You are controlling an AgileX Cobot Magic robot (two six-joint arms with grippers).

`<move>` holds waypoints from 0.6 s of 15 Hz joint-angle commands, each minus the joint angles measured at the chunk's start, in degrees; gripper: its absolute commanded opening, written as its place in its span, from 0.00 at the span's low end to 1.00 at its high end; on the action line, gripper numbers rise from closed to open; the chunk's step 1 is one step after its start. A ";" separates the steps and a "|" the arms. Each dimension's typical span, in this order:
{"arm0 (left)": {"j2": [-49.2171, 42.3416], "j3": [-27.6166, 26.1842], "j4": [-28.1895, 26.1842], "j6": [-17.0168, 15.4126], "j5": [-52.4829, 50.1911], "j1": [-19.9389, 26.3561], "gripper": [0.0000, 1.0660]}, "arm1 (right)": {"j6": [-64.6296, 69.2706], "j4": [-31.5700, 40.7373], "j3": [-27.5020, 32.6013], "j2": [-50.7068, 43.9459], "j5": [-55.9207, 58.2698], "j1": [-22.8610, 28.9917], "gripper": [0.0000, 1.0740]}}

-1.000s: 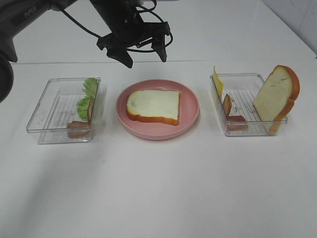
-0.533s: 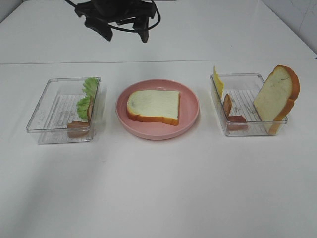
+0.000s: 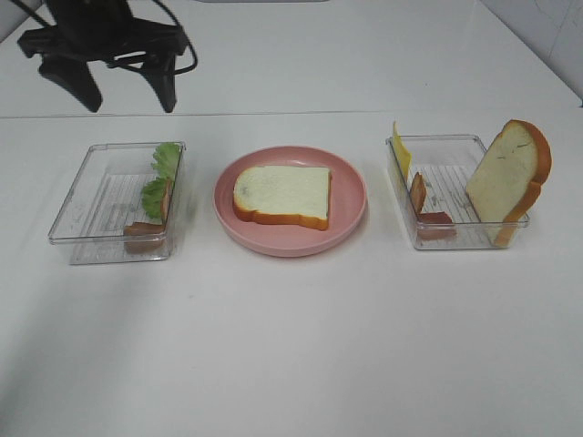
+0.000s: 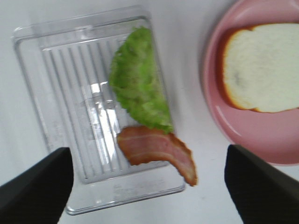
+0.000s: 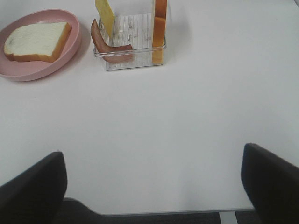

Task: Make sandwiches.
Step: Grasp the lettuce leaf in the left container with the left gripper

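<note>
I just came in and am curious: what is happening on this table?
Sandwich making is underway. One white bread slice lies on the round pink plate. The open left end effector hovers over the clear plastic tray holding green lettuce and a brown bacon strip. The open right end effector hangs empty over the white table.

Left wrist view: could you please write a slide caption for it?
Open left claw over a clear tray with lettuce and bacon; bread on pink plate beside.

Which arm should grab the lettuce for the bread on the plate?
Left. The left gripper hangs open directly over the tray holding the lettuce. The right gripper is over bare table, far from it.
</note>
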 commanded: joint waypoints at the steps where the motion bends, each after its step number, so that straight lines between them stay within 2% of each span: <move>1: 1.60 0.97 0.29 1.89 5.39 4.18 0.75 | -0.46 -0.11 0.06 -1.66 -0.40 0.17 0.89; 3: 4.18 0.17 0.63 3.15 4.76 4.41 0.75 | -0.46 -0.11 0.06 -1.66 -0.40 0.17 0.89; 9: 13.92 -9.45 -3.72 3.72 2.92 2.58 0.75 | -0.46 -0.11 0.06 -1.66 -0.40 0.17 0.89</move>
